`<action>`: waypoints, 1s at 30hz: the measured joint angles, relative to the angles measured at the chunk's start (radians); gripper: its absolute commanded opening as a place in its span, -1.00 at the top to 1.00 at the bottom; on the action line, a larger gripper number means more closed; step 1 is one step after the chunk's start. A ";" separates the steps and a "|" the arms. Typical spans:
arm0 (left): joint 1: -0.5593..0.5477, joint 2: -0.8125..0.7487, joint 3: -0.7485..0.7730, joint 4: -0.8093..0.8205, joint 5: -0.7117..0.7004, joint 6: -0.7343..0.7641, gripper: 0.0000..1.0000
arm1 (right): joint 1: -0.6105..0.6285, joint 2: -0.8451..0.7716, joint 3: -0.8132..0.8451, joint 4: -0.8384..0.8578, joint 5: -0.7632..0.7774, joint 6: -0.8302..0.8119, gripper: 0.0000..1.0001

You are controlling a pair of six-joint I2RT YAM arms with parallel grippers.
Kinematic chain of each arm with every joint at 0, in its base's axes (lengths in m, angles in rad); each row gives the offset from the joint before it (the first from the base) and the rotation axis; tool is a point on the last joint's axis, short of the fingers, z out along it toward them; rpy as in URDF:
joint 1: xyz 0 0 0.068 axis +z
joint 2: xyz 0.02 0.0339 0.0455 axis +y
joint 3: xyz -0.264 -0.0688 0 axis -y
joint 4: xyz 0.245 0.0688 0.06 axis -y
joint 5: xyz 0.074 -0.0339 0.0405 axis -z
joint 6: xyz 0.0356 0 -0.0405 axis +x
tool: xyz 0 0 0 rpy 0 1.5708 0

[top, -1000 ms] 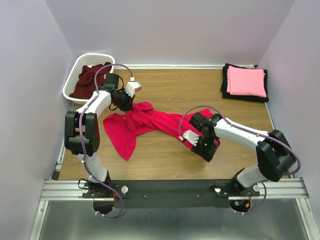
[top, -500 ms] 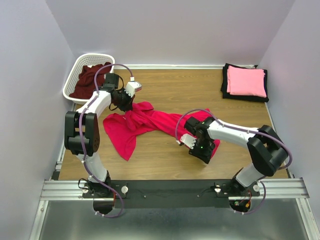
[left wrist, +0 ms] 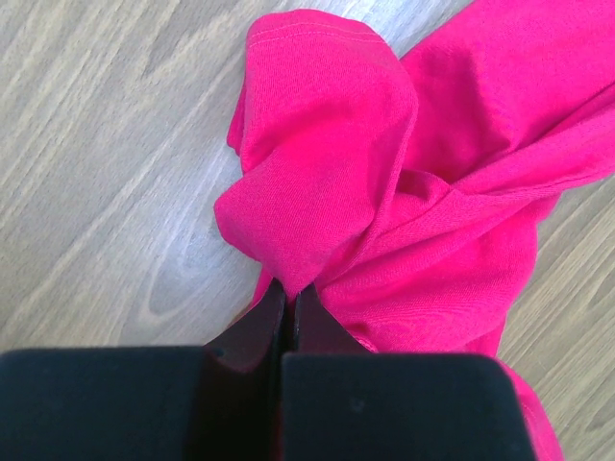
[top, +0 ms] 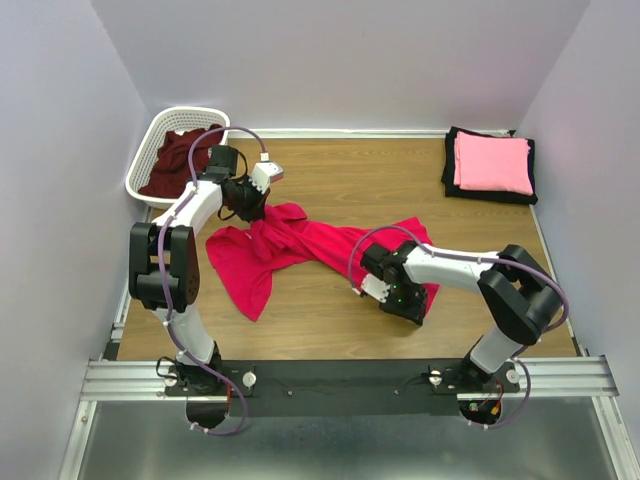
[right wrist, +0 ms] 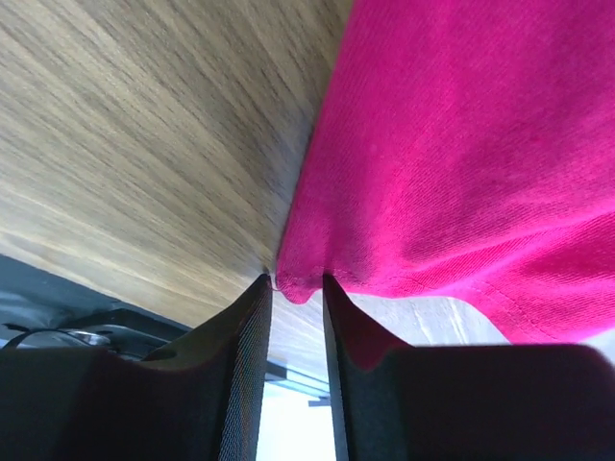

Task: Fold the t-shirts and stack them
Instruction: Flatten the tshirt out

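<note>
A crimson-red t-shirt (top: 310,245) lies crumpled across the middle of the wooden table. My left gripper (top: 255,208) is shut on a bunched fold at its back left end; the left wrist view shows the fold (left wrist: 317,182) pinched at the gripper (left wrist: 288,293). My right gripper (top: 408,308) sits low at the shirt's near right corner. In the right wrist view its jaws stand a little apart, and the hem corner (right wrist: 300,286) pokes in at the tip of the gripper (right wrist: 296,283). A light pink t-shirt (top: 492,162) lies folded on a folded black t-shirt (top: 449,172). A dark maroon t-shirt (top: 180,160) fills the basket.
The white lattice basket (top: 150,135) stands at the back left corner, close behind my left arm. The pink and black stack sits at the back right corner. Lilac walls close in three sides, and the black mounting rail (top: 340,375) runs along the near edge.
My right gripper has come down at the shirt's near right corner, and its jaws have narrowed round the hem corner. The left arm and its grip have not moved.
</note>
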 measured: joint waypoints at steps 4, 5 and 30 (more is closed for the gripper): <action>0.000 0.000 0.000 0.000 0.001 0.001 0.95 | 0.021 0.011 0.000 0.000 0.050 0.020 0.99; 0.000 0.000 0.000 0.000 0.002 0.003 0.95 | 0.023 0.011 0.000 0.000 0.056 0.026 0.99; -0.239 -0.681 -0.573 -0.263 -0.153 0.673 -0.14 | -0.378 -0.248 0.030 -0.055 0.071 -0.125 0.99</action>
